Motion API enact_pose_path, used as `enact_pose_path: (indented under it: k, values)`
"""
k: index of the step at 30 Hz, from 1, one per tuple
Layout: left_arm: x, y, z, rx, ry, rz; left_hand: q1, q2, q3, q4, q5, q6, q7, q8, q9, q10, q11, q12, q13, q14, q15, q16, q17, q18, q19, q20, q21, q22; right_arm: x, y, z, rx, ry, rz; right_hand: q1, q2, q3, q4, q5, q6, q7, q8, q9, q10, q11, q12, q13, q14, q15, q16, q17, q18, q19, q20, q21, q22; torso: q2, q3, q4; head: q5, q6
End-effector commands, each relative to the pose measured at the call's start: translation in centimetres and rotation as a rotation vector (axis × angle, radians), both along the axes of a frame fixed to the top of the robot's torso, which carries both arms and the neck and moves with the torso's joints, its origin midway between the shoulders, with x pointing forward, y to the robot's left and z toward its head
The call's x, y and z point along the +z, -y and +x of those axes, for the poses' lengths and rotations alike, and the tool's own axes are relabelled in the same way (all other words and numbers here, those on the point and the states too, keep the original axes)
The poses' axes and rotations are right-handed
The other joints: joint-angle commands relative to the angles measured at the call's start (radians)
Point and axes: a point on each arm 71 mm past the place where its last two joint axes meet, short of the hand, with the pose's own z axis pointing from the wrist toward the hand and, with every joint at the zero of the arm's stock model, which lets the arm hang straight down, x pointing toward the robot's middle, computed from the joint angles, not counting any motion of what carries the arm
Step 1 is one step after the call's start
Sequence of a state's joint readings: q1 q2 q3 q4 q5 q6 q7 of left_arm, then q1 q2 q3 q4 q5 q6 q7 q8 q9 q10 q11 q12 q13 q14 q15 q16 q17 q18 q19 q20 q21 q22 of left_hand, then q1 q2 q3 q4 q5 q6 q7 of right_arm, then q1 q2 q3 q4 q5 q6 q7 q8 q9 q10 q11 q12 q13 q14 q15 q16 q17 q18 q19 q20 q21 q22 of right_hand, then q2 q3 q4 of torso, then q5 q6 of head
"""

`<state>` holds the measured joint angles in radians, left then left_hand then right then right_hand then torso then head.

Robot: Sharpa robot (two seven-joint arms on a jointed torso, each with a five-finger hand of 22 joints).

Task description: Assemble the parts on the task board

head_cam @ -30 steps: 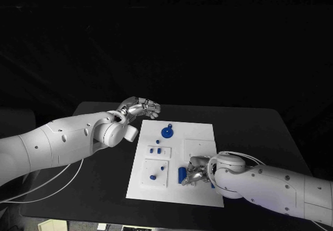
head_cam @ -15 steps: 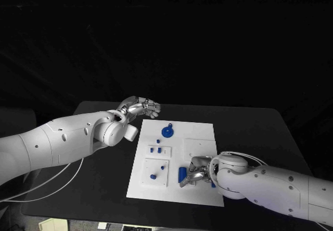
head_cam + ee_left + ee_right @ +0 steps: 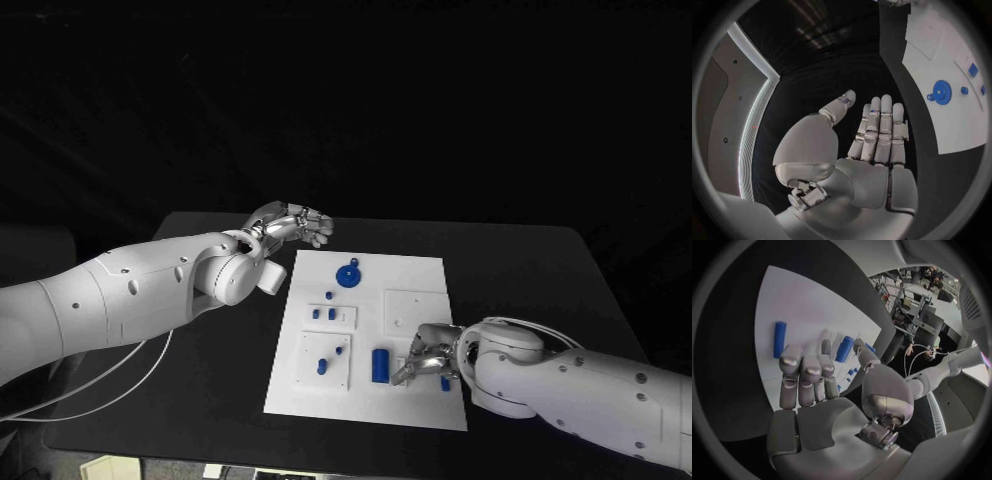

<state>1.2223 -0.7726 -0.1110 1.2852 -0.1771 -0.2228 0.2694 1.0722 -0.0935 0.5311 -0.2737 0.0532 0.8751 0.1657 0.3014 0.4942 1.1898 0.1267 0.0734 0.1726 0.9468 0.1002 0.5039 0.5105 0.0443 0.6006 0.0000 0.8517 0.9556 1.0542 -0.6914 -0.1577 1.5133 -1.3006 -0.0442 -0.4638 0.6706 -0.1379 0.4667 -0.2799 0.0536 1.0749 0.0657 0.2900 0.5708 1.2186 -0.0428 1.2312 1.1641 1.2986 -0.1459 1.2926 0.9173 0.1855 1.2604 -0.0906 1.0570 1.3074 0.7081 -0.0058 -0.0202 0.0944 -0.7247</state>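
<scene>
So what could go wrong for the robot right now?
The right hand hovers low over the task board with nothing in it, right beside a loose blue cylinder; a small bump might roll it away. Another blue cylinder lies just past its fingers, so they could nudge it instead of grabbing it. The left hand waits open off the board's far corner, so it probably can't steady anything.

Left arm entering from the left, reaching toward the far side of the surface. Left hand (image 3: 293,223) at the far left, fingers (image 3: 879,125) extended side by side, thumb set apart, palm empty. Right arm entering from the near right, forearm angled toward centre. Right hand (image 3: 427,356) lowered at the near middle, fingers (image 3: 804,372) bent and close together, thumb out to one side, nothing gripped.
</scene>
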Motion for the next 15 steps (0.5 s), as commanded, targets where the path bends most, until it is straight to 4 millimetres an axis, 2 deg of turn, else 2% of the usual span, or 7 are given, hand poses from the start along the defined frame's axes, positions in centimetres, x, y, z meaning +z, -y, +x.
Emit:
enact_pose_path:
  k: [1, 7, 10, 15]
  values:
    - [0.1, 0.0, 0.0, -0.010, 0.004, -0.010, -0.008, 0.001, 0.000, 0.004, -0.002, -0.007, -0.001, 0.004, -0.002, -0.006, -0.001, 0.000, -0.001, 0.008, 0.002, -0.004, 0.002, 0.015, -0.003, 0.002, -0.006, 0.002, 1.7, 1.2, 0.7, -0.064, 0.000, 0.100, 0.003, 0.005, 0.004, 0.006, -0.004, 0.001, 0.001, -0.003, -0.001, 0.003, -0.002, -0.007, -0.001, 0.001, -0.004, -0.004, 0.001, 0.076, 0.002, -0.008, -0.006, 0.006, -0.001, 0.0001, -0.0019, 0.000, 0.002]
    - [0.1, 0.0, 0.0, -0.008, 0.005, -0.010, -0.009, 0.001, 0.000, 0.005, -0.002, -0.007, -0.001, 0.005, -0.002, -0.006, -0.001, 0.000, -0.001, 0.008, 0.002, -0.005, 0.002, 0.015, -0.003, 0.002, -0.006, 0.002, 3.2, 4.6, 2.0, -0.146, 0.012, 0.092, 0.014, 0.013, 0.021, 0.014, -0.004, -0.001, 0.003, -0.003, 0.002, 0.012, 0.000, -0.002, 0.005, 0.003, -0.003, -0.004, 0.001, 0.076, 0.005, -0.008, -0.007, 0.005, -0.001, 0.0004, -0.0025, -0.006, 0.007]
    - [0.1, 0.0, 0.0, -0.009, 0.004, -0.010, -0.009, 0.001, 0.000, 0.005, -0.002, -0.007, -0.001, 0.005, -0.002, -0.006, -0.001, 0.000, -0.001, 0.008, 0.002, -0.005, 0.003, 0.015, -0.003, 0.002, -0.006, 0.002, 3.3, 5.8, 2.1, -0.171, 0.004, 0.064, 0.037, 0.024, 0.043, 0.015, -0.004, 0.002, 0.003, 0.000, 0.006, 0.027, 0.000, 0.013, 0.021, 0.005, -0.002, -0.004, 0.002, 0.076, 0.008, -0.008, -0.006, 0.005, -0.001, 0.0013, -0.0023, -0.009, 0.009]
    - [0.1, 0.0, 0.0, -0.009, 0.003, -0.009, -0.009, 0.001, 0.000, 0.005, -0.002, -0.007, -0.001, 0.005, -0.002, -0.005, -0.001, 0.000, -0.002, 0.009, 0.002, -0.005, 0.003, 0.015, -0.003, 0.002, -0.006, 0.002, 2.8, 7.1, 1.9, -0.189, -0.040, -0.010, 0.054, 0.020, 0.062, 0.020, -0.004, 0.004, 0.003, 0.003, 0.011, 0.037, 0.000, 0.022, 0.030, 0.006, -0.002, -0.003, 0.002, 0.076, 0.010, -0.005, -0.004, 0.006, 0.000, 0.0026, -0.0005, -0.016, 0.011]
